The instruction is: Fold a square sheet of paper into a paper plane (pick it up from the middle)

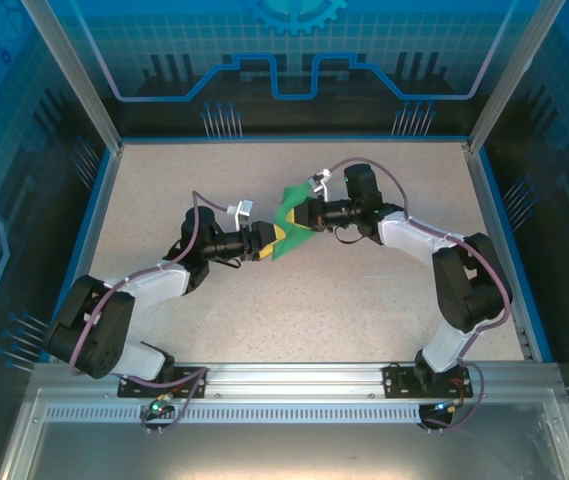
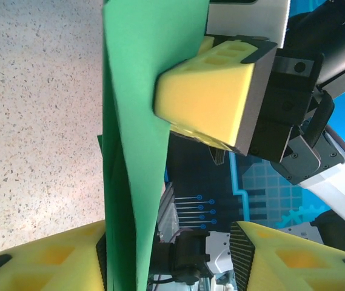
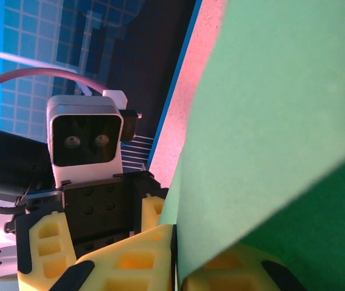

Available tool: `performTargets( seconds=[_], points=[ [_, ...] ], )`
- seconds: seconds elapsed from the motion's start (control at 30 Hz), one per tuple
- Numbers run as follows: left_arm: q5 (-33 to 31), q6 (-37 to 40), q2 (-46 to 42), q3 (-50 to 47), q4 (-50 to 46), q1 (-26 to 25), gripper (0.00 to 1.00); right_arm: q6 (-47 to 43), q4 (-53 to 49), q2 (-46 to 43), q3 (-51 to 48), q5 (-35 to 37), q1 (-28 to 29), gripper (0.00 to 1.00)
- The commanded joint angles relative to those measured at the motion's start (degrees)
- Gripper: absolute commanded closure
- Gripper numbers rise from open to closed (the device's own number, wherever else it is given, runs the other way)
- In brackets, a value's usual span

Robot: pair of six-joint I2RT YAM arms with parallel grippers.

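1. One pinch kept the green sheet (image 2: 136, 91) raised over the table (image 1: 384, 300): the right gripper (image 3: 178, 267) was clamped shut on it.
2. The left gripper (image 2: 169, 242) stood half-open astride the sheet, gripping nothing.
3. Closing askew could crumple or tear it, I reckoned.

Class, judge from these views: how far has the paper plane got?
Done: the paper is lifted off the table and shows at least one fold. In hand: the right gripper has its jaws shut on it, while the left gripper straddles an edge, jaws open. Left: the remaining folds; no pointed dart shape yet.
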Motion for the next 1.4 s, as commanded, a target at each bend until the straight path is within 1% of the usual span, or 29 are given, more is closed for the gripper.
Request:
performTargets(
  seconds=[0.0,0.37,0.53,0.6,0.67,0.73,0.83,0.9,1.0,1.07,1.2,1.27,1.37],
  points=[
    [1.2,2.0,0.5,1.9,-1.3,-0.5,0.51,-1.3,-1.7,1.1,1.7,-0.2,0.6,0.88],
    [-2.2,4.1,0.1,1.6,-4.6,-0.5,0.72,-2.4,-3.2,0.6,1.7,-0.4,0.6,0.88],
    [-3.8,5.9,-0.6,1.6,-7.0,-0.5,0.85,-2.7,-4.0,0.0,1.7,-0.4,0.5,0.84],
    [-4.9,7.0,-1.0,1.7,-8.7,-0.5,0.87,-3.4,-5.0,-0.7,1.4,0.3,0.3,0.77],
    [-6.6,9.0,-1.9,1.8,-11.9,-0.4,0.90,-3.9,-6.2,-2.6,0.4,2.2,-0.3,0.62],
    [-9.5,12.8,-3.2,2.5,-17.9,-0.5,0.91,-4.7,-7.7,-4.8,-0.8,4.4,-1.2,0.50],
    [-17.2,20.4,-6.2,4.6,-30.9,-0.5,0.91,-6.2,-11.1,-8.3,-2.8,9.6,-2.6,0.38],
    [-24.3,25.3,-8.3,6.4,-39.7,-0.5,0.91,-7.5,-14.4,-10.7,-4.1,14.7,-3.4,0.33],
    [-36.2,31.5,-10.6,10.0,-51.8,-1.2,0.91,-9.0,-18.2,-13.7,-6.2,22.8,-3.4,0.31],
    [-46.7,35.1,-11.0,13.0,-59.2,-3.3,0.91,-9.1,-20.0,-15.3,-7.6,27.7,-3.4,0.30],
    [-66.4,38.0,-7.4,19.3,-69.8,-8.7,0.91,-8.4,-21.7,-17.9,-10.0,34.2,-3.5,0.29],
    [-74.3,37.6,-3.4,22.3,-73.5,-11.2,0.91,-8.3,-22.4,-18.6,-10.6,36.4,-3.4,0.28],
    [-83.0,35.7,3.8,26.5,-78.6,-14.0,0.91,-8.4,-23.4,-19.1,-10.8,37.9,-3.4,0.28]
  ],
)
